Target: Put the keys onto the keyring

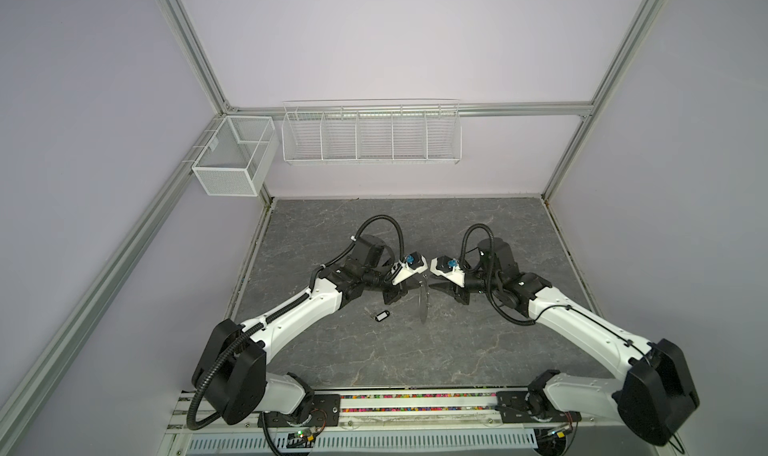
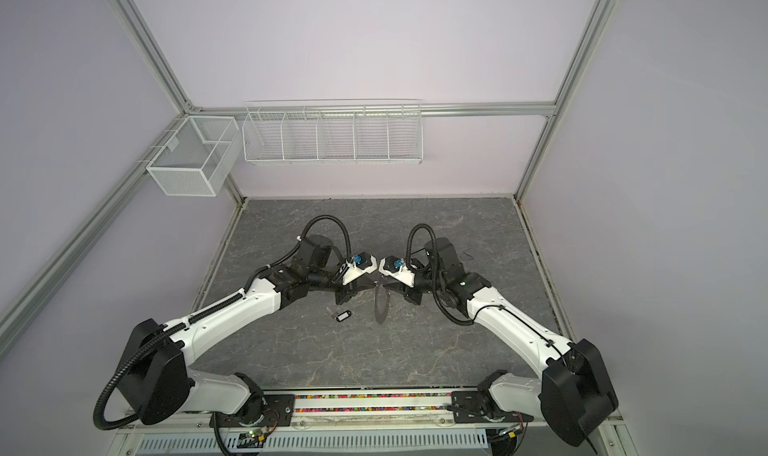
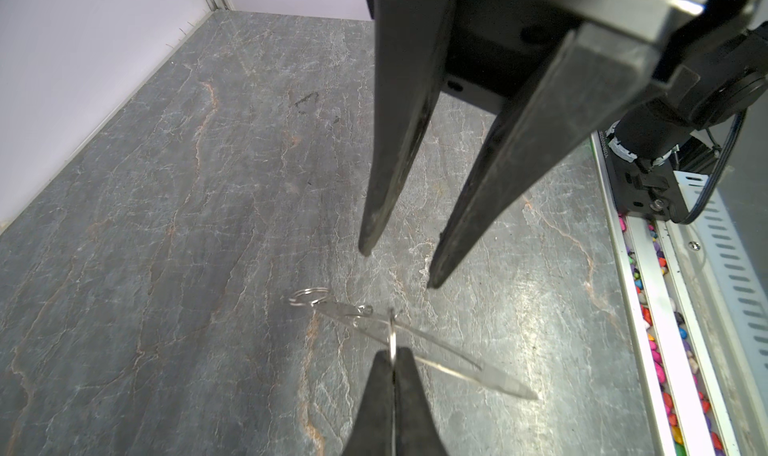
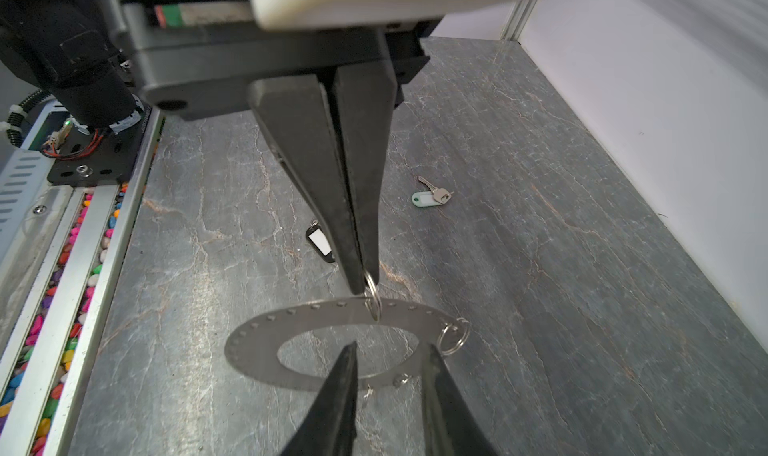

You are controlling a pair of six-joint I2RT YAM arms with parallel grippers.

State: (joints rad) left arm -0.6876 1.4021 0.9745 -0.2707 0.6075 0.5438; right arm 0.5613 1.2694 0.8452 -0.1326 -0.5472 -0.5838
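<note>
black left gripper point(image 4: 365, 281) pinched tight on 1 split ring point(image 4: 372, 298), keyring point(image 4: 257, 345) dangling from it mid-scene, edge-on in both top views. right gripper point(image 3: 400, 266) jaws apart, empty, just right of keyring. black-tag key point(image 1: 379, 316) lies left-near, long axis left-right; white-tag key point(image 4: 432, 196) further left. left arm point(image 1: 291, 316) nearer both. 2 keys, 1 keyring.

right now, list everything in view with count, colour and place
table: one, grey marbled, cell floor
keyring: one, grey, held upright at the table's middle
split rings: at least two, silver, on the keyring's rim
black-tag key: one, silver, on the table
white-tag key: one, silver, on the table
wire baskets: two, white, high at the back
pebbles: many, multicoloured, front channel
left gripper: one, black, shut on a split ring
right gripper: one, black, open at the keyring
</note>
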